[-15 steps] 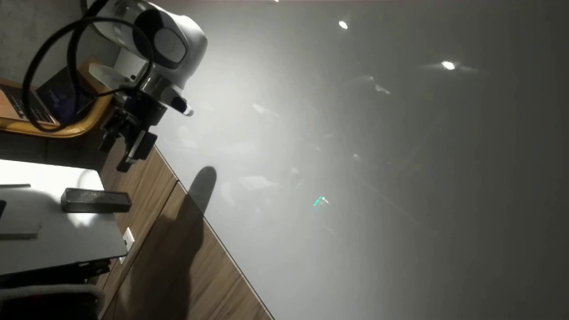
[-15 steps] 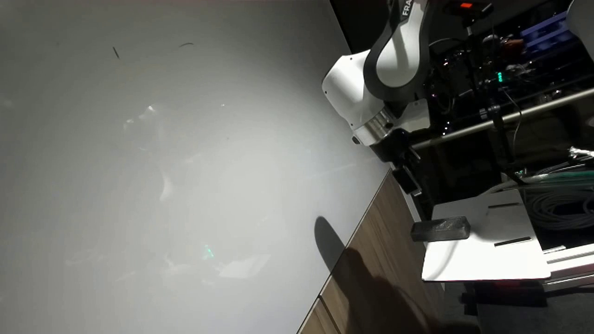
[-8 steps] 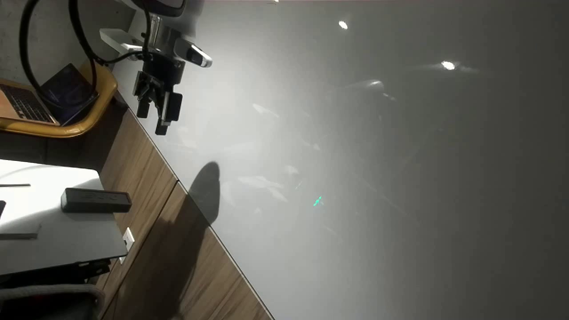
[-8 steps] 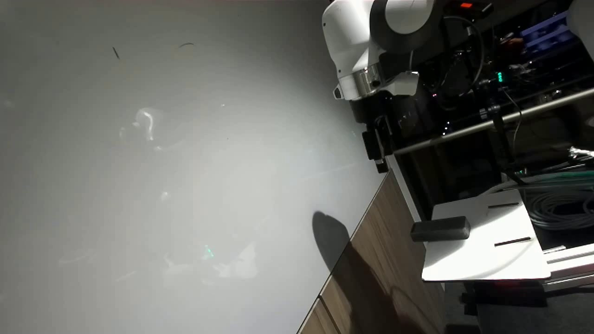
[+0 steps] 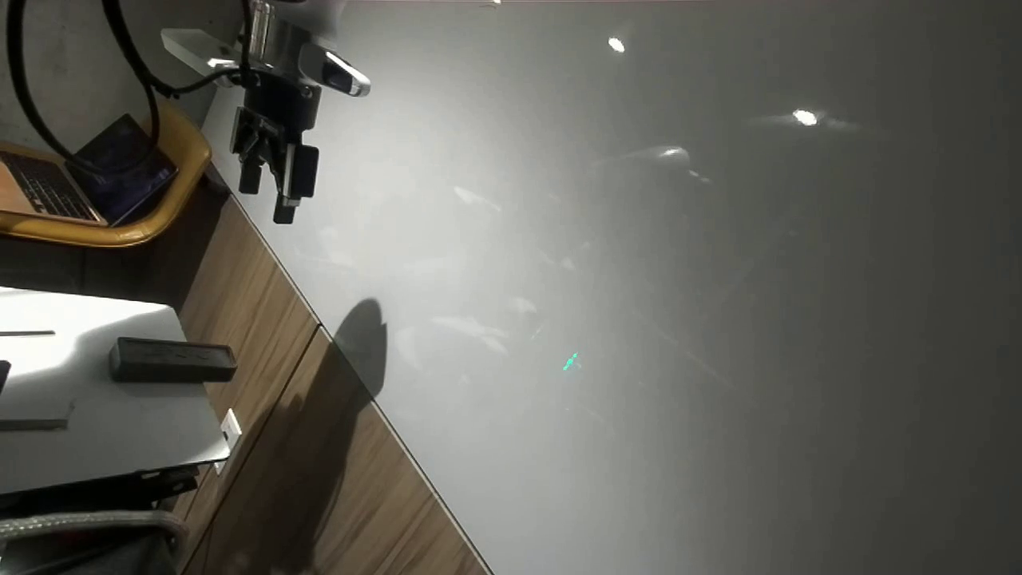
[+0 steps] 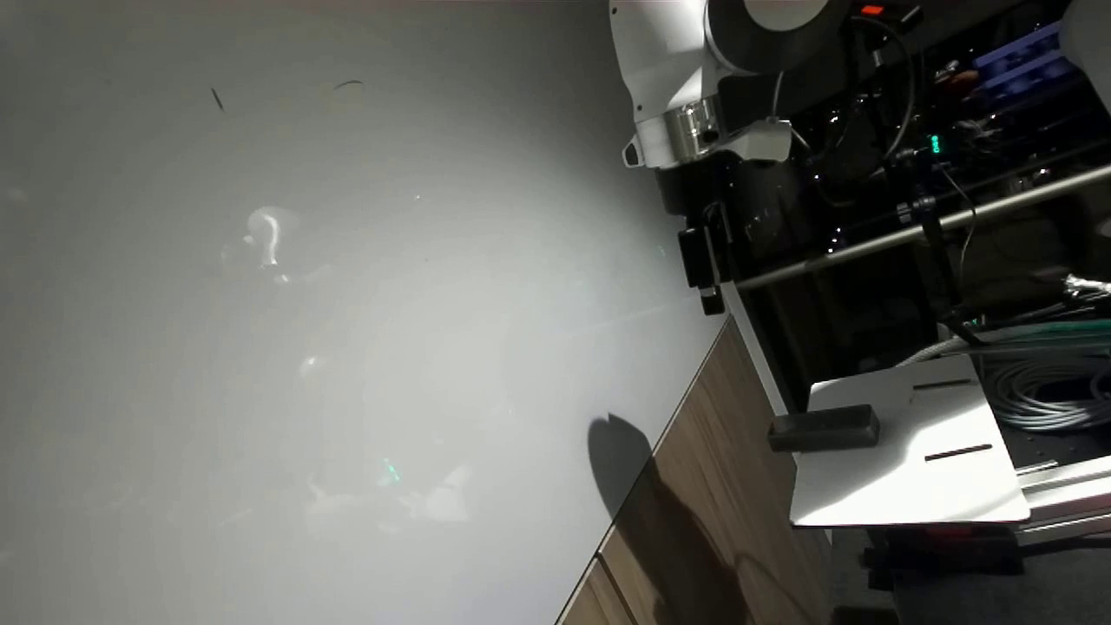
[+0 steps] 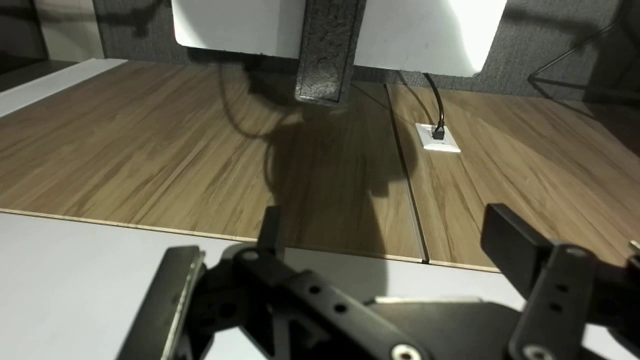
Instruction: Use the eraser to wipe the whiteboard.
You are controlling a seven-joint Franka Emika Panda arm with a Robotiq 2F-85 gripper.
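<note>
A: Where's the eraser?

B: On the surface, lying across the edge toward the board, between two corners, one end poking out past that edge.

A: And the gripper?

B: Well apart from it, jaws spread wide, nothing between them.

A: How will the eraser handle?

B: Light and stiff, I'd guess: its sides run straight even where it overhangs. Hard to break, probably. The top looks mottled in the wrist view, so maybe not too slippery, but the underside is hidden from me.

A: Should we take the free end, then?

B: I'd rather not. Pinch it across its narrow width, at the middle, just inside the edge. Pushing on the free end could tip it off, and an end hold would likely let it twist once pressed to the board.

A: One jaw on each long side?

B: Yes, leaving the wiping face free.
</note>
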